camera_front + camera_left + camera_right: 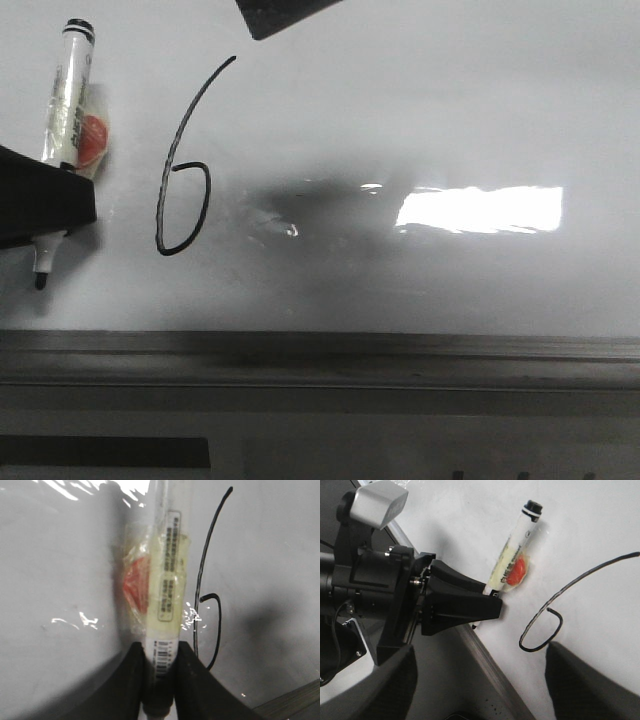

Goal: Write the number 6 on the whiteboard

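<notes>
The number 6 (183, 165) is a thin black line on the whiteboard (420, 110), tall and slanted with a small loop. My left gripper (62, 200) is shut on a white marker (68, 100) with a yellowed label and an orange patch. It stands left of the 6, apart from it. The marker's black tip (40, 283) points down toward the board's rail. The left wrist view shows the fingers (125, 690) clamping the marker (167, 595), with the 6 (200, 580) beside it. My right gripper (480, 685) is open and empty above the loop of the 6 (555, 625).
A grey metal rail (320, 350) runs along the whiteboard's near edge and also shows in the right wrist view (490, 665). Bright glare (480, 208) lies right of the 6. A dark part of the right arm (285, 12) reaches in at the top.
</notes>
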You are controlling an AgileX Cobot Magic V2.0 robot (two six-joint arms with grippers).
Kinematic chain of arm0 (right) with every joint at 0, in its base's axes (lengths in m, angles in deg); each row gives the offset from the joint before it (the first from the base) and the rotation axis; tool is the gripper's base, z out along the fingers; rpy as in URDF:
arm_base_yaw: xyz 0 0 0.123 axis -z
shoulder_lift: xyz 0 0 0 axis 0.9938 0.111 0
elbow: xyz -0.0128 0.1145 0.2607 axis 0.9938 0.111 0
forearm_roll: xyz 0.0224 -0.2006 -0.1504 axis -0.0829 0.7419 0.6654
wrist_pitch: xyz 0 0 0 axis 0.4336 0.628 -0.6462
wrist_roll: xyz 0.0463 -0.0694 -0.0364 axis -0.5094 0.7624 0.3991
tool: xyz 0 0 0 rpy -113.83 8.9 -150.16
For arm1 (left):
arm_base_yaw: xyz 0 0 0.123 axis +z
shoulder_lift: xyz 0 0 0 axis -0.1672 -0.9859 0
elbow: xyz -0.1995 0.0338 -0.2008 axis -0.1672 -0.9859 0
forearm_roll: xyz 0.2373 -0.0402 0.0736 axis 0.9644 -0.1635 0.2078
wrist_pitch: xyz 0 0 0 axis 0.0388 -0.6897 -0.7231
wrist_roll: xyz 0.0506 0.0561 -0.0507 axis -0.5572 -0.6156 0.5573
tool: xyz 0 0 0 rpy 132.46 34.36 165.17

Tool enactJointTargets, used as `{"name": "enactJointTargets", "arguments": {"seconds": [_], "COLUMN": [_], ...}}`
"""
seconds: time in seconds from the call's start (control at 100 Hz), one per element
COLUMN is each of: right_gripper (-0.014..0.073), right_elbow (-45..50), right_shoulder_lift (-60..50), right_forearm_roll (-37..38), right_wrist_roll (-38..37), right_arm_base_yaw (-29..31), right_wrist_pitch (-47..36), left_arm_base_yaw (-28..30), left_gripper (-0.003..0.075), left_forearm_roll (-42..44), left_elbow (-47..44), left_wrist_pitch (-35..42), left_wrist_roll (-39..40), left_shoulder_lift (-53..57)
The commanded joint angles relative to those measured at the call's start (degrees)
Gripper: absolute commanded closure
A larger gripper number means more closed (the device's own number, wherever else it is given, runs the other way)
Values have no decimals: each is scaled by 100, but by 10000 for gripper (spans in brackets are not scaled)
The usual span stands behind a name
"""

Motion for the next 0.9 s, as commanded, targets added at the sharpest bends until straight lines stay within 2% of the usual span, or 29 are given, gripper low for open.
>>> {"name": "enactJointTargets", "arguments": {"seconds": [0.0, 0.07, 0.12, 0.3, 0.37, 0.43, 0.48, 0.49, 0.5, 0.58, 0.68, 0.7, 0.89], "right_gripper": [117, 117, 117, 139, 248, 435, 622, 622, 665, 654, 654, 654, 654], "right_elbow": [-183, -183, -183, -183, -172, -172, -172, -172, -172, -162, 22, 112, 920], "right_shoulder_lift": [-98, -98, -98, -159, -254, -372, -484, -502, -519, -687, -997, -1072, -1775], "right_forearm_roll": [27, 27, 27, 99, 111, 120, 239, 259, 276, 445, 589, 611, 657], "right_wrist_roll": [42, 42, 42, 42, 42, 42, 42, 42, 42, 27, 27, 27, 27], "right_arm_base_yaw": [4, 4, 4, 4, 4, 4, 4, 4, 4, 4, 4, 4, 4], "right_wrist_pitch": [-380, -380, -380, -268, -215, -215, -215, -215, -215, -215, -446, -531, -1064], "left_arm_base_yaw": [10, 10, 10, 10, 10, 10, 10, 10, 10, 10, 10, 10, 10], "left_gripper": [472, 332, 279, 272, 273, 284, 308, 320, 327, 448, 709, 739, 741], "left_forearm_roll": [-71, -71, -71, -71, -17, 50, 88, 88, 88, 88, 170, 238, 593], "left_elbow": [156, 156, 156, 156, 156, 156, 156, 156, 156, 156, 129, 107, -64], "left_wrist_pitch": [307, 307, 307, 307, 307, 211, 63, 20, -3, -298, -566, -603, -786], "left_wrist_roll": [79, 79, 79, 79, 79, 69, -11, -23, -40, -132, -139, -143, -143], "left_shoulder_lift": [4, 14, 14, 228, 513, 819, 1114, 1198, 1241, 1762, 2351, 2470, 3205]}}
